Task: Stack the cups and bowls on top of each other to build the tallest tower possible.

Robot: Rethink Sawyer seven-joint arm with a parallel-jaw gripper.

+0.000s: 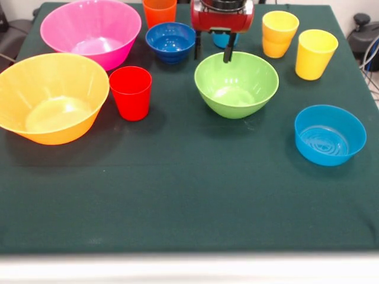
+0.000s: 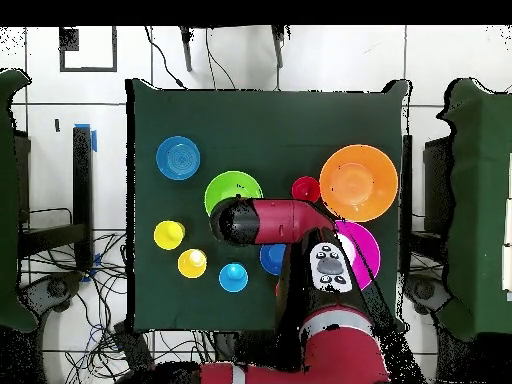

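Dark green cloth covers the worktop [image 1: 177, 201], bowls and cups scattered unstacked, pincer [image 1: 213, 50] parted above the green bowl [image 1: 236, 84].

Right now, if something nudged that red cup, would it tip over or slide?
The red cup stands upright, taller than wide and narrowing downward, so a high nudge would probably tip it. It looks like light glossy plastic; on the green cloth it may catch rather than slide.
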